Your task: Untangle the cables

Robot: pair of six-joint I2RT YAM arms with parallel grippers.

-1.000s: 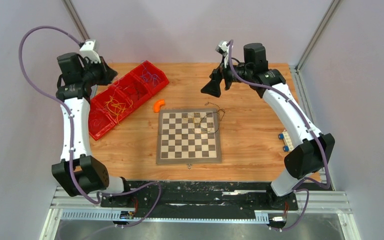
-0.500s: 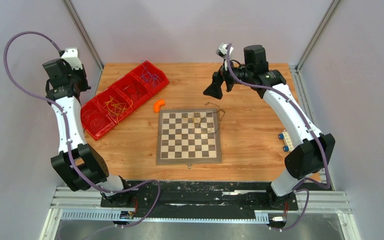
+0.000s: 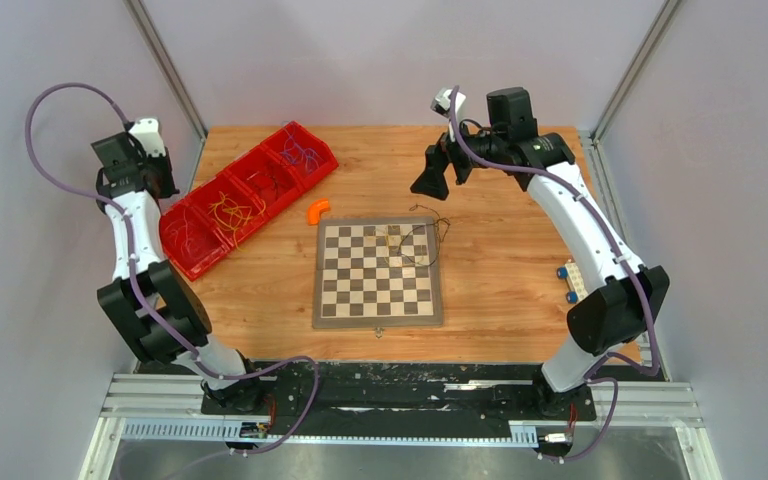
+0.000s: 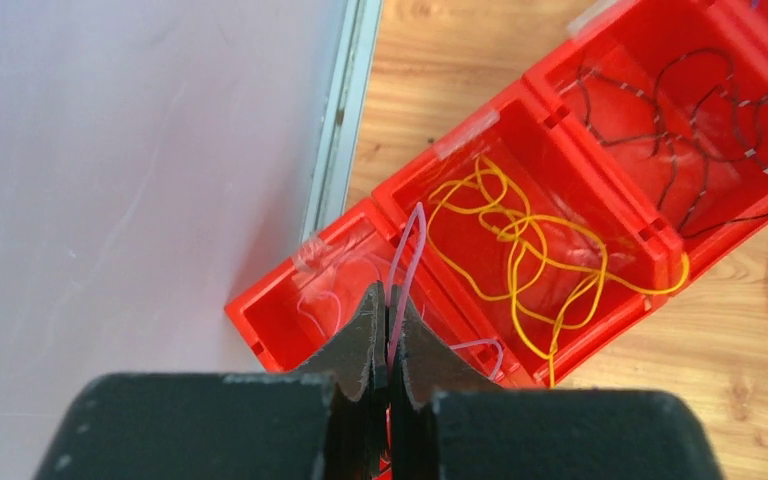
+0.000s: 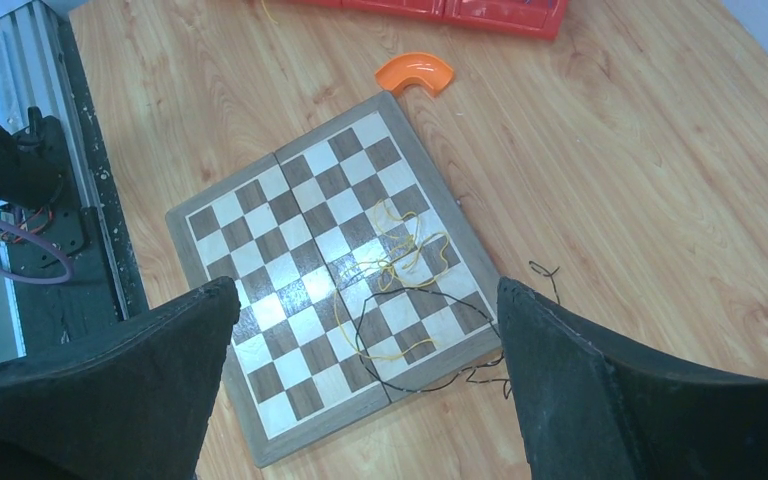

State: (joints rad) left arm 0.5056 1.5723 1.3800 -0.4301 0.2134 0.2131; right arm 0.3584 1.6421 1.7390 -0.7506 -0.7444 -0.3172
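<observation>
Left gripper (image 3: 158,180): a second ago it hung just at 10 o'clock of the red tray's (image 3: 174,256) middle. It then swung toward 9 o'clock, out past the table's left edge (image 3: 192,160), and over the last half second it eased slightly toward 6 o'clock.
Left elbow (image 3: 155,320): pulled toward 12 o'clock from its spot near the base, so the forearm now runs further off the 12–6 line.
Left hose (image 3: 60,90): its loop swung out toward 9 o'clock, then came partway back and now sits lower.
Red tray: its 7 o'clock end, overlapped by the left forearm a second ago, is now uncovered.
Right gripper (image 3: 430,178): crept slightly toward 3 o'clock.
</observation>
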